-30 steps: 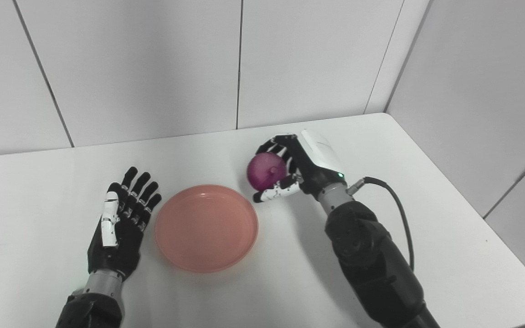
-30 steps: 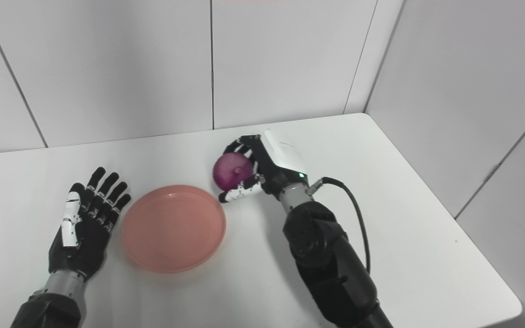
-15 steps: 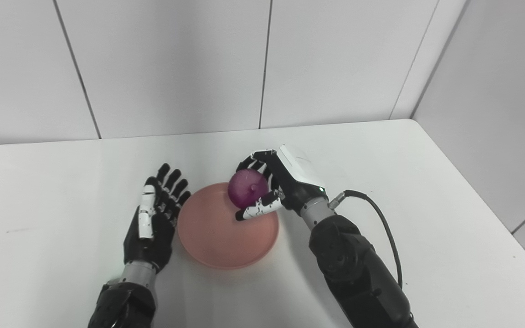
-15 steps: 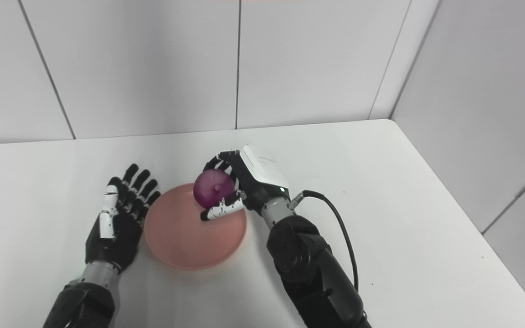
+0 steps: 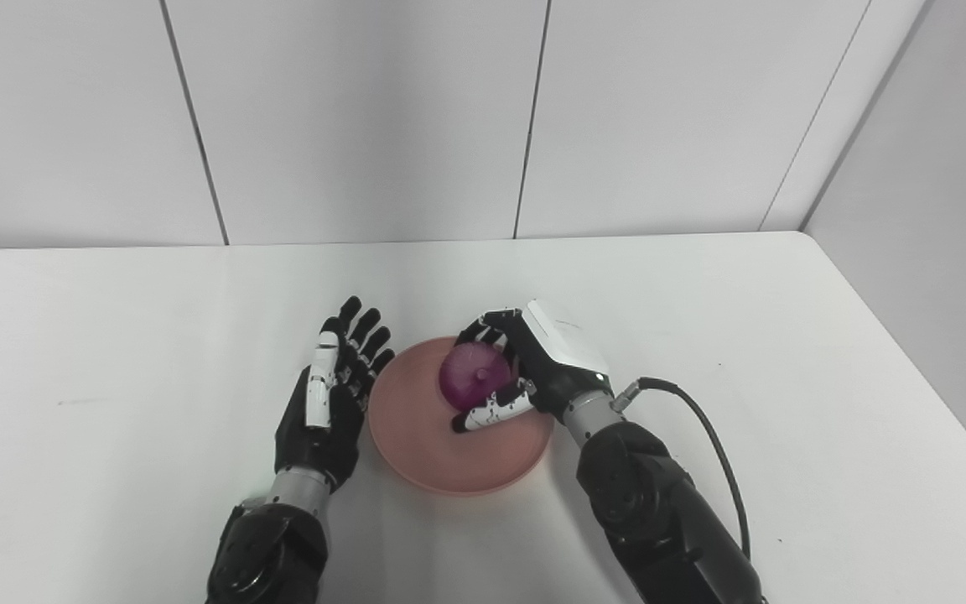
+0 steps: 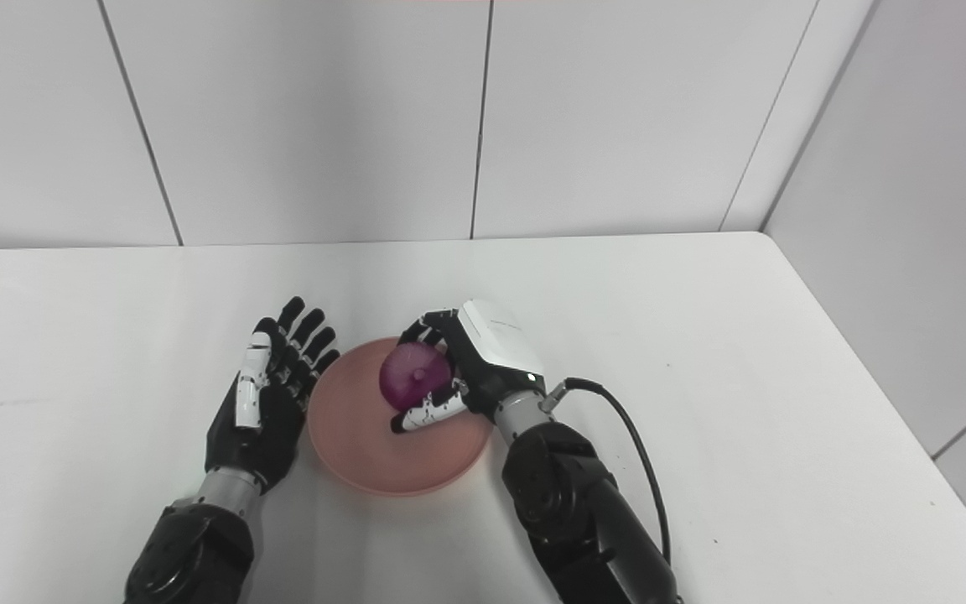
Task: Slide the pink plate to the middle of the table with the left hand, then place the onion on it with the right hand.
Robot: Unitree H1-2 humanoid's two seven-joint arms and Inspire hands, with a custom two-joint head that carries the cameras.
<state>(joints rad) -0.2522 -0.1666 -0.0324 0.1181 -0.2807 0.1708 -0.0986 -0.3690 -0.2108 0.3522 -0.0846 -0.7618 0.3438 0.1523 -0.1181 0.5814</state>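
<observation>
**Onion carried over the pink plate**

Compared with one second earlier, our right hand [image 5: 533, 369] has moved the onion [image 5: 471, 377] from beside the plate's far right rim to a position over the plate's interior. The whole view has also shifted, so the camera moved; we do not report that shift as motion of the plate.

Right hand: closed on the onion. The fingers [image 5: 487, 323] curl over its far side and the thumb [image 5: 490, 411] crosses below it on the near side. The purple onion sits over the far right part of the pink plate [image 5: 424, 436]. We cannot tell whether the onion touches the plate's floor or hangs just above it.

Left hand [image 5: 328, 398]: open and holding nothing. It is held on its edge, palm toward the plate, fingers extended and slightly spread, pointing away from us. It is just beside the plate's left rim; we cannot confirm contact.

The plate rests on the counter between our two hands, near the counter's middle.
</observation>
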